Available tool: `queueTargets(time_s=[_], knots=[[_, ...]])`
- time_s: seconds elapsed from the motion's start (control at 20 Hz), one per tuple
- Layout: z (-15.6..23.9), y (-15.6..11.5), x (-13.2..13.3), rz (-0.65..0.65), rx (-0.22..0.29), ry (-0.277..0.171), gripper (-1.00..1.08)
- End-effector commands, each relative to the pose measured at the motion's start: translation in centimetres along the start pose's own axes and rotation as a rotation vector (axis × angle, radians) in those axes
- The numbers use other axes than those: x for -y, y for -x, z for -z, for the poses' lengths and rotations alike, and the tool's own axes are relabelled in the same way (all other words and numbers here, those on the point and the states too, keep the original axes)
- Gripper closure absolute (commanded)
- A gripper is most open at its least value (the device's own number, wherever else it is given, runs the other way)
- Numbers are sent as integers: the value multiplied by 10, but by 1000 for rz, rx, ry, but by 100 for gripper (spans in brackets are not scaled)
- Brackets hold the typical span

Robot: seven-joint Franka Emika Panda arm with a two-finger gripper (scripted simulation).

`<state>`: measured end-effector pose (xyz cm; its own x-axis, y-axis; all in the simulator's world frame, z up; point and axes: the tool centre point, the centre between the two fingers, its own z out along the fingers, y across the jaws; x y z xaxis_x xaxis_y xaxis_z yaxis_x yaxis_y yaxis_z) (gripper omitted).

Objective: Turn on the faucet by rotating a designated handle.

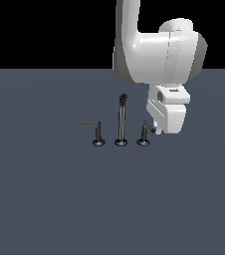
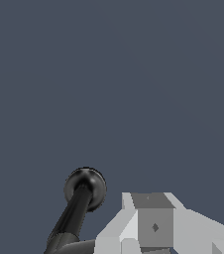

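The faucet [image 1: 121,121] is a small dark metal three-piece set on the grey floor: a tall thin central spout and a short lever on a round base at each side. The handle [image 1: 144,133] is the lever on the exterior view's right; its thin arm slants down toward my gripper [image 1: 156,129], which hangs low right beside the arm's tip, touching or nearly so. In the wrist view the handle's post and round base [image 2: 85,189] stand close beside my gripper [image 2: 153,230]. The frames do not show the gap between the jaws.
The mirror-image lever [image 1: 97,132], arm pointing to the exterior view's left, stands on the far side of the spout. The white arm and wrist [image 1: 159,50] rise above the faucet. Flat grey floor [image 1: 45,199] extends all around.
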<state>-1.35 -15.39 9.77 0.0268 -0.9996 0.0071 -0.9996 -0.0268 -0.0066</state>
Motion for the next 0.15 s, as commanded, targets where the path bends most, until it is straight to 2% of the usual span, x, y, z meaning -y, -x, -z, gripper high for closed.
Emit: queueTargets(time_s=[0.0,0.1], knots=[[0,21,-5,18,7,5,108],[0,24,-7,18,7,6,108]])
